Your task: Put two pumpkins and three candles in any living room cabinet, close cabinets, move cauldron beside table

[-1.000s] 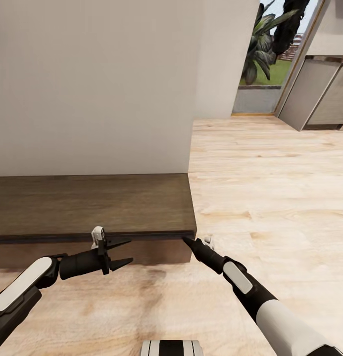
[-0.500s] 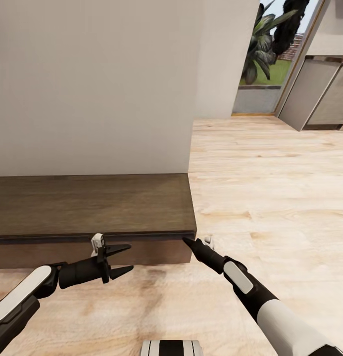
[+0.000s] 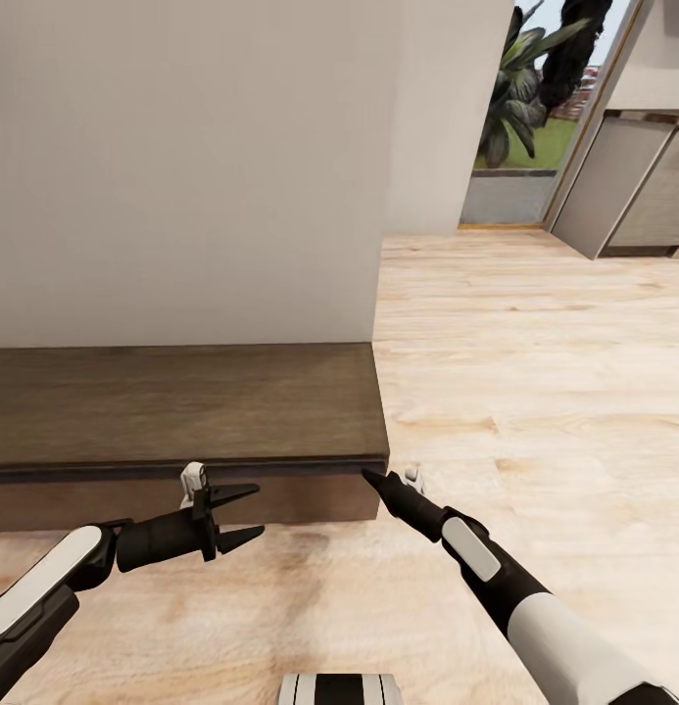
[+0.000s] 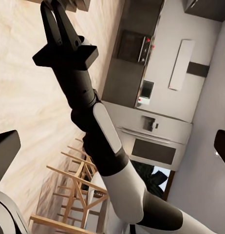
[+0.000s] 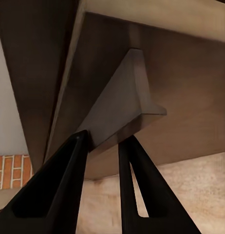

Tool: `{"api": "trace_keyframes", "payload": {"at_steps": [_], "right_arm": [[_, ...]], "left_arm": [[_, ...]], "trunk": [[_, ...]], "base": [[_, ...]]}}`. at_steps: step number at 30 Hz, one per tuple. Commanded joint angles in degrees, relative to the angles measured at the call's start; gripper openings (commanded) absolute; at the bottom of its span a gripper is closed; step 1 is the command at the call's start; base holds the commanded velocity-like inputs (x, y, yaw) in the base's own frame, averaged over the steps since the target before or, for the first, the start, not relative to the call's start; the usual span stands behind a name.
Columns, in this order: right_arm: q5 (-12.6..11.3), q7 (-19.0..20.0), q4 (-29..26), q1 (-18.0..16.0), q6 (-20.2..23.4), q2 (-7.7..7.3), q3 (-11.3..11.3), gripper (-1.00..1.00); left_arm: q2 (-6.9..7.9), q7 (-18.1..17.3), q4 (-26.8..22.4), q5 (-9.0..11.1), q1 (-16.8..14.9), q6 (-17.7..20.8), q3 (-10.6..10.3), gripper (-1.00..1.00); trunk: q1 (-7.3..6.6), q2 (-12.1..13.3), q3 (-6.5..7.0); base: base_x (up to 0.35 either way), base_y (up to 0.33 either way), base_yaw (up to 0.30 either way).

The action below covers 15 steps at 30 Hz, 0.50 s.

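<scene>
Against the pale wall sits the cabinet (image 3: 182, 406), long, low and dark brown, its front flush and shut, running off the head view's left edge. Right at its near right corner, the right gripper (image 3: 370, 479) has its tips up against the edge; up close, its fingers (image 5: 61, 185) stand slightly parted, nothing clamped between them. Over on the left, the left gripper (image 3: 249, 511) hovers above the wood floor (image 3: 535, 372) just before the cabinet front, jaws spread wide, empty.
</scene>
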Motion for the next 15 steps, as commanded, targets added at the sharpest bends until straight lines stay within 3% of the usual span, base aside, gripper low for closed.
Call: {"api": "trace_keyframes", "payload": {"at_steps": [1,15], "right_arm": [[-1.18,0.24,-0.01,-0.07,0.27,-0.97,-4.35,-1.0],[-1.27,0.32,-0.01,-0.07,0.27,-0.97,-4.35,-1.0]], "left_arm": [[0.06,-0.57,0.0,-0.39,-0.03,-0.01,-0.1,1.0],[0.06,-0.57,-0.01,-0.35,-0.03,-0.01,-0.09,1.0]], "trunk": [[-0.02,-0.02,-0.04],[-0.02,-0.02,-0.04]], "base": [[-0.076,0.0,0.0],[-0.161,0.0,0.0]]}}
